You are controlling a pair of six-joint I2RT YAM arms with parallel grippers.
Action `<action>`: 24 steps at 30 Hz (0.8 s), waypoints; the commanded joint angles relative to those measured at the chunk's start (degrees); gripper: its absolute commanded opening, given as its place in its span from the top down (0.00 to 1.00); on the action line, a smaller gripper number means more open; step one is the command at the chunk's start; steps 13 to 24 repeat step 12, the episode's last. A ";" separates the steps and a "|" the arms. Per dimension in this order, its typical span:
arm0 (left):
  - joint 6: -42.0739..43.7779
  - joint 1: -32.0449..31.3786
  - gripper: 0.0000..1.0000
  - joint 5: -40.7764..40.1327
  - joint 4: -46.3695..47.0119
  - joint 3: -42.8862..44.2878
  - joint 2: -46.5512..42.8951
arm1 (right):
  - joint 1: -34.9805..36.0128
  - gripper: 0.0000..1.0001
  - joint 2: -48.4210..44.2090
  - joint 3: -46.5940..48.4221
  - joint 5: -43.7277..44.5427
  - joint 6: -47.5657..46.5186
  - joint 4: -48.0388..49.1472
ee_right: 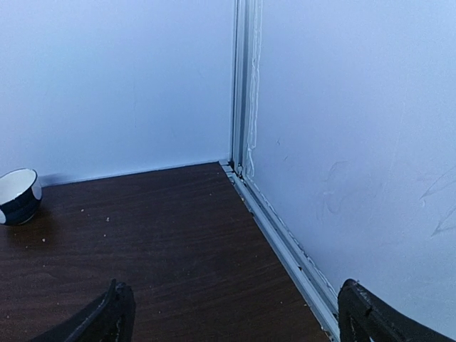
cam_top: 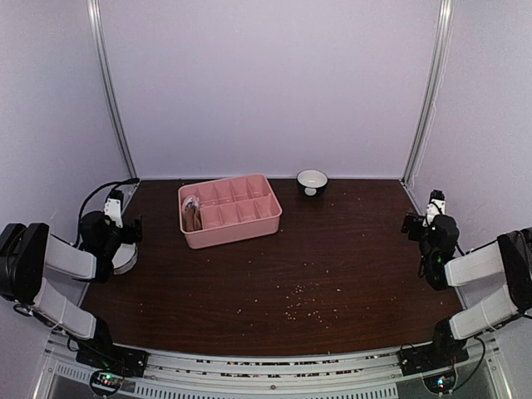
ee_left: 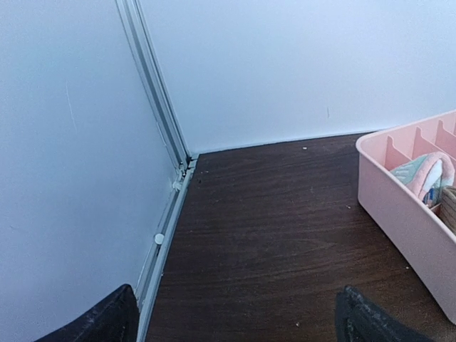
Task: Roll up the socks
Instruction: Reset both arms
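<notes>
Both socks (cam_top: 192,214) lie bunched in the left end compartment of the tray (cam_top: 249,229), on the far-left part of the table (cam_top: 332,266). The left fingers (ee_left: 110,320), wide open and empty, hover just left of it, nearer than the right fingers (ee_right: 114,317), equally wide and empty, at the table's right edge.

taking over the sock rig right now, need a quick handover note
Left hand: open, empty, pulled back at the left edge of the table.
Right hand: open, empty, pulled back at the right edge.
Socks: the pink sock and tan sock sit bunched in the left end of the pink tray. Neither is on the table.
Done: they look compact, but I cannot tell whether they are properly rolled.
Left: check them in the tray and roll any that are loose. A bowl stands at the back, right of the tray, out of the way.
</notes>
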 commanded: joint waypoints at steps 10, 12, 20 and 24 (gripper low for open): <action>-0.91 0.24 0.02 -0.95 4.01 1.09 0.39 | -1.34 0.00 1.36 -1.06 -12.95 -1.20 6.01; -0.88 0.25 0.02 -0.95 4.21 0.96 0.31 | -1.46 0.00 1.28 -1.50 -13.23 -1.24 7.06; -0.88 0.25 0.02 -0.95 4.21 0.96 0.31 | -1.46 0.00 1.28 -1.50 -13.23 -1.24 7.06; -0.88 0.25 0.02 -0.95 4.21 0.96 0.31 | -1.46 0.00 1.28 -1.50 -13.23 -1.24 7.06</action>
